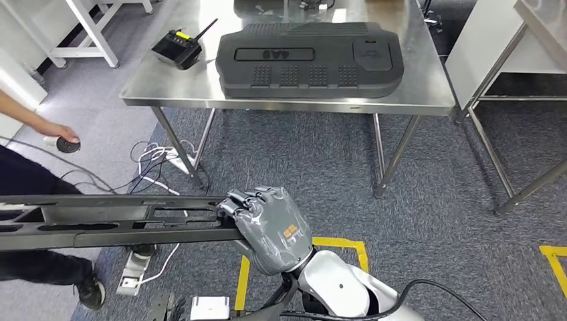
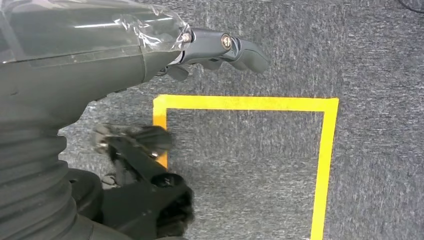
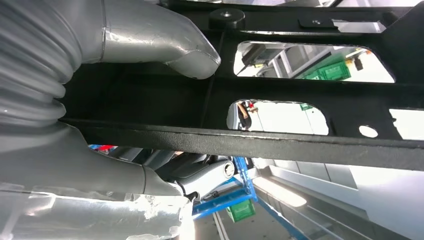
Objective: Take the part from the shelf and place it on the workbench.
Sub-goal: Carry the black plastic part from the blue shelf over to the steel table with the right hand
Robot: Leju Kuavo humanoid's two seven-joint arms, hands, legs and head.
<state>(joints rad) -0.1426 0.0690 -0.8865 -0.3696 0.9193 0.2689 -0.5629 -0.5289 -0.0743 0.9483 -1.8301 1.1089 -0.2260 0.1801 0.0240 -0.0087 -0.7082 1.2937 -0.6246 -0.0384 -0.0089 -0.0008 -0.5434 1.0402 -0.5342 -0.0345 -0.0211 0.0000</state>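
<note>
The part is a long black frame with slots (image 1: 100,224), lying level low in the head view and running off to the left. My right hand (image 1: 271,231) grips its right end, fingers curled over the top edge. In the right wrist view the thick thumb (image 3: 150,35) presses one side of the frame (image 3: 300,140) and the fingers wrap the other. The steel workbench (image 1: 428,93) stands ahead, apart from the part. My left hand (image 2: 90,60) hangs over the carpet, its fingers (image 2: 240,50) stretched out with nothing in them.
A large black moulded panel (image 1: 307,60) covers much of the workbench, beside a small black device with an antenna (image 1: 177,48). A person (image 1: 27,174) stands at the left, hand on a round black object (image 1: 67,144). Cables (image 1: 157,167) and yellow tape (image 1: 341,244) lie on the carpet.
</note>
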